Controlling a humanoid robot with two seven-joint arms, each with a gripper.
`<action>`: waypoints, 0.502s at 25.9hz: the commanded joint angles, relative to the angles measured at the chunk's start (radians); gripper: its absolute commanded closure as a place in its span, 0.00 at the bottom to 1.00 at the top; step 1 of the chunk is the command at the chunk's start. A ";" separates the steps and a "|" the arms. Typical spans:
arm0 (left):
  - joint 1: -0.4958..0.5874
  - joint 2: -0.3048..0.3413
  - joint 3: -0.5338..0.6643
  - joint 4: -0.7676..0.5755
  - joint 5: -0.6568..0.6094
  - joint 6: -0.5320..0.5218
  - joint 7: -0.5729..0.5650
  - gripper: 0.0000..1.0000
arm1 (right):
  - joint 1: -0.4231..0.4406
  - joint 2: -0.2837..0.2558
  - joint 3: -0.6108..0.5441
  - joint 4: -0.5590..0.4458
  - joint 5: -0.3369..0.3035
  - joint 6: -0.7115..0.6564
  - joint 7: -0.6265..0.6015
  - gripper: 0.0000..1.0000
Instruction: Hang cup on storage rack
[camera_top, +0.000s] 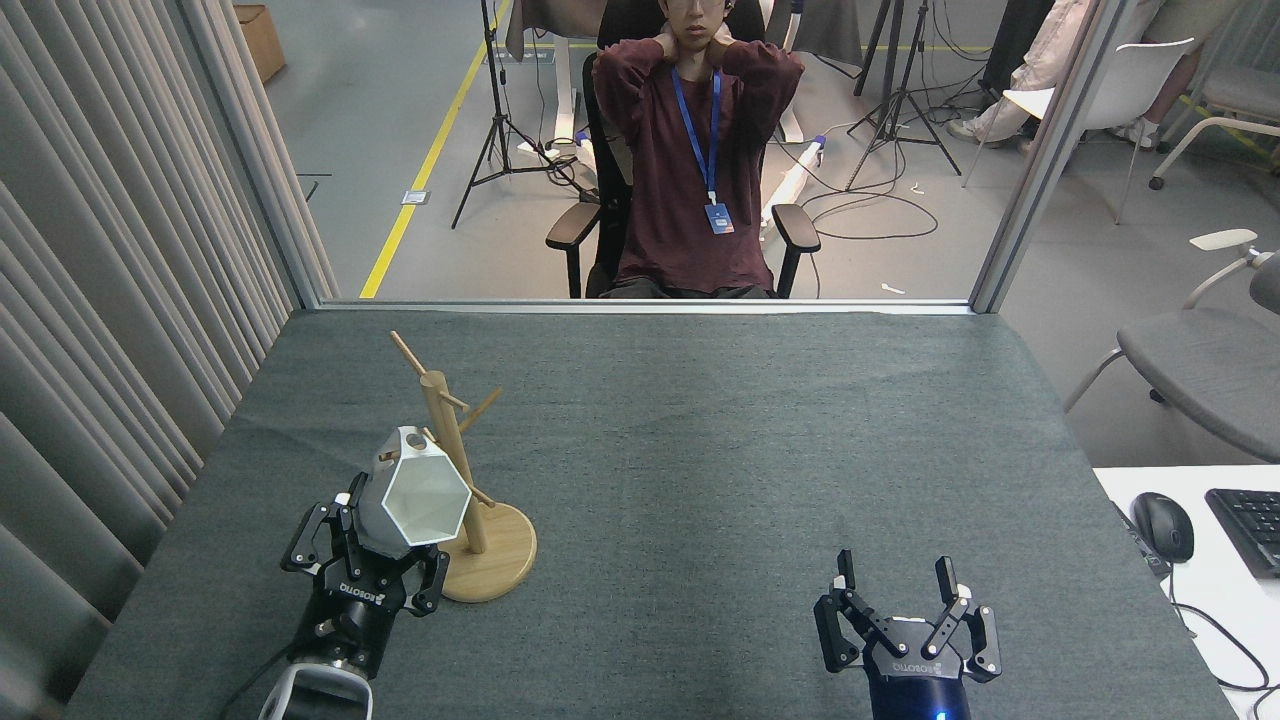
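L gripper (385, 545): sitting at the near-left of the table, fingers clamping the lower body of the cup from both sides; arm is coming in from the bottom-left edge.
Cup (415, 495): white, hexagonal, being held up off the cloth & tilting so its open mouth is facing toward the viewer/right. Tab w/ round hole is pointing up at the far side of the rim, right beside the pole. Whether the hole is on a peg yet: can't tell from this angle.
Storage rack (452, 440): light wood, standing upright on its round disc base at left-centre of the table. Cup is overlapping its lower pole and the left part of the base in this view; touching or just in front: can't tell. Upper pegs are showing clear above the cup, one angling up-left, one up-right.
R gripper (897, 592): resting near the bottom edge at right, well apart from cup & rack, fingers spreading wide w/ nothing between them.
Table (760, 440): covered in grey-green cloth.
Person (695, 150): sitting in a black chair beyond the far edge, maroon top, blue lanyard, hands raised behind the neck.
Side desk: mouse (1166, 526) & keyboard (1250, 530) lying at far right.
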 joint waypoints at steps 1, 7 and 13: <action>-0.002 -0.017 -0.010 0.013 0.004 0.007 0.027 0.00 | 0.000 0.000 0.000 0.001 -0.001 -0.002 -0.002 0.01; 0.000 -0.048 -0.009 0.036 0.011 0.001 0.045 0.00 | 0.002 0.002 0.000 -0.001 -0.001 -0.009 -0.003 0.01; 0.064 -0.057 0.001 0.105 0.019 0.001 0.047 0.00 | 0.002 -0.002 -0.002 -0.001 -0.002 -0.009 -0.011 0.01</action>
